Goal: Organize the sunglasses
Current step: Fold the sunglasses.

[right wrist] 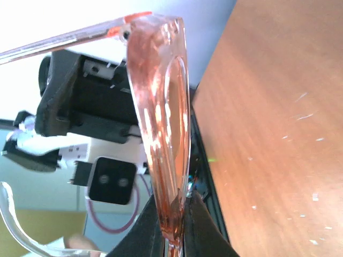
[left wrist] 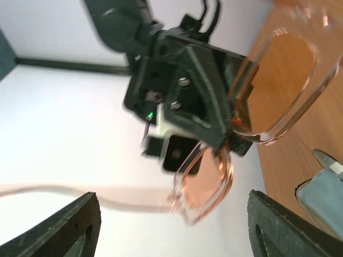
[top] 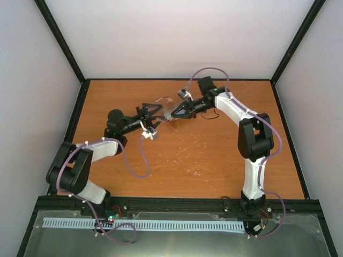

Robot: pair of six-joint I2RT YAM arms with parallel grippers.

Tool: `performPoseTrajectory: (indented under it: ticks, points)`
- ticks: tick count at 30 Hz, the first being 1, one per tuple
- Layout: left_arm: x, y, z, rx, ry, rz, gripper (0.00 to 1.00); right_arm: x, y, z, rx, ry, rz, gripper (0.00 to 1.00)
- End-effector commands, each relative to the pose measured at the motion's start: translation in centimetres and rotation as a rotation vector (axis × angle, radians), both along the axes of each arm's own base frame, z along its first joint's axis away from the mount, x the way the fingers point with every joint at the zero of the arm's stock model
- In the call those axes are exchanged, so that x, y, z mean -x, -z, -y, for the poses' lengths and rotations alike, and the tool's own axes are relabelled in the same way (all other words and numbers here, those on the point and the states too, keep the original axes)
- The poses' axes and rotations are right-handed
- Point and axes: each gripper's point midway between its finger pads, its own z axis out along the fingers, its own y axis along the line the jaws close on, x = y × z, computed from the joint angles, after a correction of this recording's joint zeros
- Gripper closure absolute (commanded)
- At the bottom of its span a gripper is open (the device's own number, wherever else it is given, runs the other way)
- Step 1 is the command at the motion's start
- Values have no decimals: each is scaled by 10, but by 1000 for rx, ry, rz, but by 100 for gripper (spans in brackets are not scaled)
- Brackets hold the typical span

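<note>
The sunglasses (top: 165,103) are translucent amber and are held in the air above the far middle of the table. My right gripper (top: 170,114) is shut on them; in the right wrist view its fingertips (right wrist: 201,227) pinch the bridge of the sunglasses (right wrist: 163,118). My left gripper (top: 159,114) faces the right one and is open. In the left wrist view the sunglasses (left wrist: 206,182) hang between and just ahead of its spread fingers (left wrist: 69,227), with one temple arm running out to the left. Neither left finger touches them.
The wooden table (top: 203,155) has black rails round it and white walls behind. A light blue-grey thing (left wrist: 321,193) shows at the right edge of the left wrist view, low by the table. The arms meet tip to tip over the far centre.
</note>
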Motion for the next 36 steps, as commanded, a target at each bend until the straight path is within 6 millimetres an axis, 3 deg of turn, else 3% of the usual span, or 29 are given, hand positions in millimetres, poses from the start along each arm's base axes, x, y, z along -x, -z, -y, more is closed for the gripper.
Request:
performPoseTrajectory:
  ticks: [1, 4, 8, 12, 15, 19, 25, 36]
  points:
    - [-2, -33, -21, 158, -151, -133, 26, -29, -19, 30, -3, 107, 76, 97]
    - [-16, -42, -35, 272, -259, -340, 39, -34, -14, 34, 21, 124, 86, 97]
    - [-68, -46, -48, 426, -424, -749, 70, -24, 2, 33, 63, 96, 66, 97]
    - [-103, -66, -49, 543, -382, -1025, 81, -7, 4, 27, 32, 41, 33, 97]
    - [-115, -81, -46, 586, -299, -1159, 85, -2, -3, 25, 9, 26, 37, 97]
    - [-104, -88, -30, 530, -123, -1330, 87, -2, -11, 23, -17, 22, 45, 97]
    - [-64, -93, -8, 413, 169, -1581, 85, -18, -12, 17, -22, 31, 61, 97]
    - [-41, -88, 9, 338, 230, -1661, 85, -33, -6, 1, -6, 21, 70, 97]
